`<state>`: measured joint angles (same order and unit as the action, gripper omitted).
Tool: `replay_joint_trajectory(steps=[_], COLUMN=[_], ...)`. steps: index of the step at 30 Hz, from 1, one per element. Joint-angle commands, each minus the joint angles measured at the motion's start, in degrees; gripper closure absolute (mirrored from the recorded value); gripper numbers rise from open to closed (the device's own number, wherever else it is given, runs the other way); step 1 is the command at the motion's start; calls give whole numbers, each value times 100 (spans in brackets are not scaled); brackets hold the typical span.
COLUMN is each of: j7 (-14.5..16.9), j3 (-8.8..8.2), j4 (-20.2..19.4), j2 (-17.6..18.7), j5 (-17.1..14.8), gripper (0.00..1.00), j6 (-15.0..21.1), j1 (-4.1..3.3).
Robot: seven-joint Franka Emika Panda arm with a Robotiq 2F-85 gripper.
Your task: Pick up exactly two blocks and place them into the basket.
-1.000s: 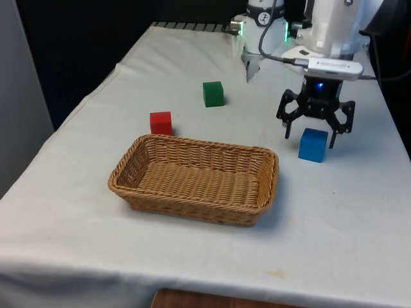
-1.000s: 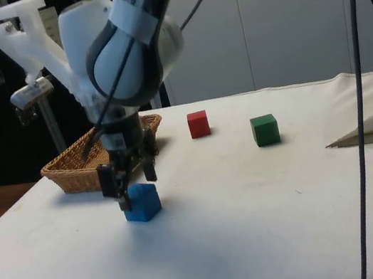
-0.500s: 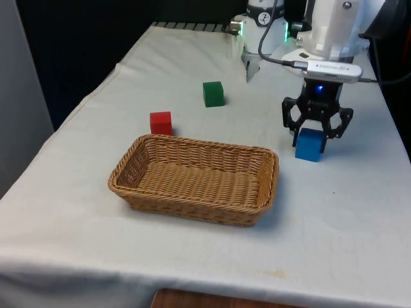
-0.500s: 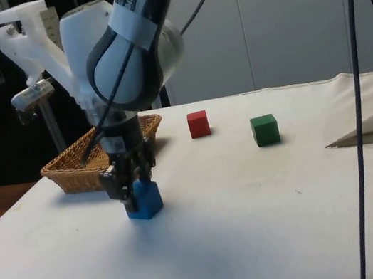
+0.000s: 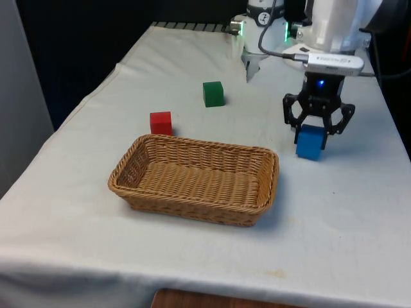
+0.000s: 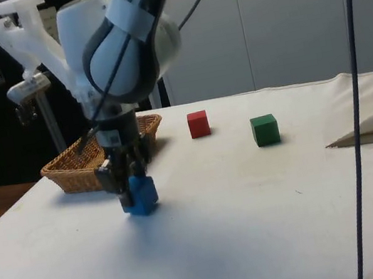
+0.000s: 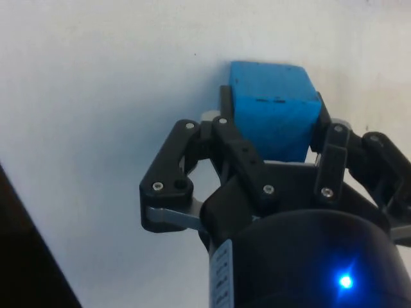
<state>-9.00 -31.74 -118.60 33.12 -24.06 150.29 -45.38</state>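
My gripper (image 5: 312,136) is shut on the blue block (image 5: 310,144), which hangs a little above the cloth at the front view's right. The side view has the same block (image 6: 141,195) between the fingers, just off the table. In the wrist view the blue block (image 7: 275,117) sits squarely between the two fingers (image 7: 226,109). The wicker basket (image 5: 144,190) stands at the table's middle, to the left of the gripper in the front view. A red block (image 5: 160,122) lies just behind the basket's far left corner. A green block (image 5: 213,94) lies further back.
The basket (image 6: 70,176) sits just beyond the gripper in the side view, with the red block (image 6: 198,123) and green block (image 6: 265,130) off to the right. A fold of cloth (image 6: 369,129) rises at the far right there.
The fingers came down around the blue block and closed on it. The block has since risen slightly off the cloth with the gripper.
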Motion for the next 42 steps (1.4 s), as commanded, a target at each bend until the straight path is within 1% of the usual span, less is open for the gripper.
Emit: replay_joint_trajectory(steps=[1,2,3,4,9,10,11,12,15,18,19,20,21,24,26,27,28,29,31,32,35,36,37,40,41,42], j7=[-52,-63,-11,-80,-155,-178,-126,-195,-223,-246,-206,-252,-246,-189,-126,-149,-126,-74,-23,29,120,74,160,269,350,390], j3=[-103,-115,-23,-126,-172,-206,-138,-218,-264,-304,-246,-321,-332,-401,-424,-435,-458,-447,-464,-476,-510,-567,-527,-561,-596,-613], j4=[-40,-40,-6,-40,-46,-40,-17,-40,-34,-17,-17,-6,6,149,252,178,235,361,476,596,779,733,848,1049,1180,1243], j2=[-120,-155,-92,-195,-390,-481,-458,-521,-642,-762,-739,-779,-796,-785,-739,-785,-762,-682,-607,-527,-390,-384,-338,-183,-74,-23], j5=[103,132,63,160,309,378,327,413,498,619,544,642,665,705,665,665,665,636,607,573,487,527,447,338,252,212], gripper=[100,100,100,100,100,100,100,100,100,100,100,100,100,100,100,100,100,100,100,100,100,100,100,100,100,100], j6=[-103,-132,-69,-160,-286,-367,-327,-395,-493,-636,-573,-670,-705,-888,-968,-882,-928,-1043,-1094,-1140,-1209,-1146,-1238,-1306,-1352,-1369], j1=[-69,-69,0,-69,-52,-52,0,-52,-52,-23,0,-17,-11,46,86,40,52,120,166,218,275,206,298,367,413,424])
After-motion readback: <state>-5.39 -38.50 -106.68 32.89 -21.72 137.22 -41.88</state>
